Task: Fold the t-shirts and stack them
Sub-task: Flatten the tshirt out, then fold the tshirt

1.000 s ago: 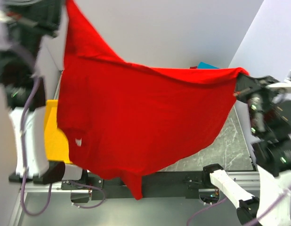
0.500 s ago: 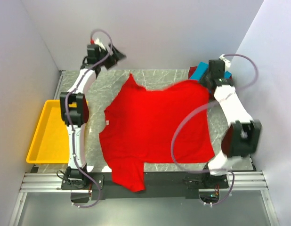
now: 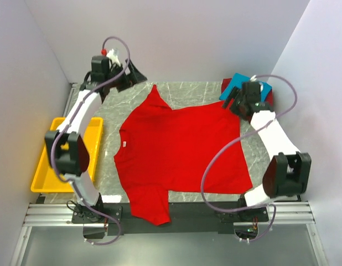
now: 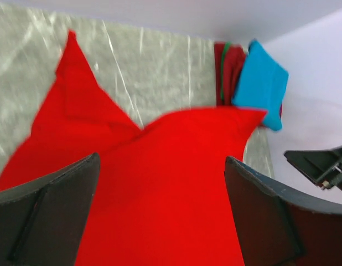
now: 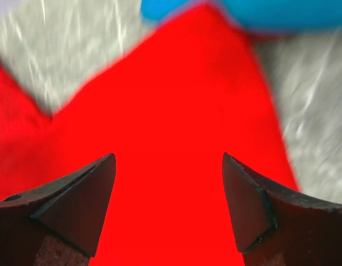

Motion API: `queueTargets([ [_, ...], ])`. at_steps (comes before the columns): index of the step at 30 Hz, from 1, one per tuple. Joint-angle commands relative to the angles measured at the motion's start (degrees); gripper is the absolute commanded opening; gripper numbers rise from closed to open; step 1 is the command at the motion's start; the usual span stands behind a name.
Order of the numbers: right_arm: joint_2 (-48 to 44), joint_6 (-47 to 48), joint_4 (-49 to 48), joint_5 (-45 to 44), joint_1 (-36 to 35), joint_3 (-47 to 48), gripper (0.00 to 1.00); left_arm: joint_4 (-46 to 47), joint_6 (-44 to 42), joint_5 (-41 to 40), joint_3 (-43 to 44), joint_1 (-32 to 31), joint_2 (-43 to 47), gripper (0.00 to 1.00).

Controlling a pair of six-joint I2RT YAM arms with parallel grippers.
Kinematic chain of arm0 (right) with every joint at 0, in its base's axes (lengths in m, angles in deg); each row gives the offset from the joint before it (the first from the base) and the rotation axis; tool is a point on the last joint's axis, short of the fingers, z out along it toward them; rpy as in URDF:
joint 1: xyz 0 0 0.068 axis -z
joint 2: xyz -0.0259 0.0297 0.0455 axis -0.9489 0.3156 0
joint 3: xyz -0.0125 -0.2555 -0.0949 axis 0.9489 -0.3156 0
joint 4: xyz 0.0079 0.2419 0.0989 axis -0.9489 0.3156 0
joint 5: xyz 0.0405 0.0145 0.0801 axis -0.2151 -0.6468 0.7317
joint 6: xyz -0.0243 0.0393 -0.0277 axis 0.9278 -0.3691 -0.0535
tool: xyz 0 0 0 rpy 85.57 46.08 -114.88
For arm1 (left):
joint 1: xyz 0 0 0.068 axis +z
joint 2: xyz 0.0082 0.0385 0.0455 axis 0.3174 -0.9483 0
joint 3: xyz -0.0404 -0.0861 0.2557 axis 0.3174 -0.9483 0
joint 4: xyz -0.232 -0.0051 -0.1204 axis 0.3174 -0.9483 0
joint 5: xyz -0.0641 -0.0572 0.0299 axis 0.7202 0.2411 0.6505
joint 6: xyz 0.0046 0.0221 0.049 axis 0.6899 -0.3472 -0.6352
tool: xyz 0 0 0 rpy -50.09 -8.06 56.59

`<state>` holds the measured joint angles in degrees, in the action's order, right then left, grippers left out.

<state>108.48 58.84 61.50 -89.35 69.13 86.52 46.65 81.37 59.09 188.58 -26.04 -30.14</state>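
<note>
**Both claws spread above the flat red shirt**

The left gripper (image 3: 134, 72) hovers over the far edge of the table (image 3: 187, 91). Its wrist view shows the two fingers (image 4: 55, 210) set wide apart with nothing between them. The bright red t-shirt (image 3: 179, 149) lies spread out below and ahead of this claw, and one pointed sleeve (image 4: 71, 61) reaches closest to it. The small white neck label (image 3: 125, 144) sits on the shirt's edge, on the side of the claw nearer the arm bases.

The right gripper (image 3: 233, 103) is well above the shirt's far right corner. Its fingers (image 5: 77, 205) are also parted and empty, and red cloth fills the gap under them.

Just beyond the right claw, the folded turquoise-blue t-shirt (image 3: 241, 86) rests on the darker red t-shirt (image 4: 226, 66). The bright red shirt's corner touches that pile. A yellow tray (image 3: 45, 176) lies well apart from the left claw, beside that arm's lower links.
</note>
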Motion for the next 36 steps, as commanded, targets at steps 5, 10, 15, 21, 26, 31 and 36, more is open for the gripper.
queueTargets([
  [5, -8.7, -5.7, -0.3, 3.2, -9.1, -13.1, 0.84, -2.7, -3.4, 1.4, -22.3, -1.3, 7.3, 0.99],
  [10, -12.6, -10.1, -2.3, 2.9, -12.8, -22.1, 0.84, 0.2, -2.5, 0.8, -34.0, -2.0, 10.7, 0.99],
  [15, -13.8, -13.6, -4.6, 2.9, -14.0, -29.1, 0.83, 1.9, -2.8, 0.8, -37.9, -2.0, 9.7, 0.99],
  [21, -11.8, -13.9, -5.4, 2.5, -14.0, -31.3, 0.83, 1.6, -3.7, -1.0, -38.0, -1.9, 6.7, 1.00],
  [26, -6.5, -14.0, -5.7, 2.1, -14.0, -29.4, 0.83, 0.8, -4.7, -2.7, -35.1, -1.9, 2.3, 0.99],
  [31, -1.8, -14.0, -4.5, 0.3, -13.8, -26.7, 0.83, -0.2, -6.3, -4.4, -30.7, -1.9, -2.3, 0.99],
  [36, 4.4, -13.6, -2.6, 0.2, -13.3, -21.8, 0.83, -1.7, -7.4, -4.8, -25.6, -1.8, -7.6, 0.99],
])
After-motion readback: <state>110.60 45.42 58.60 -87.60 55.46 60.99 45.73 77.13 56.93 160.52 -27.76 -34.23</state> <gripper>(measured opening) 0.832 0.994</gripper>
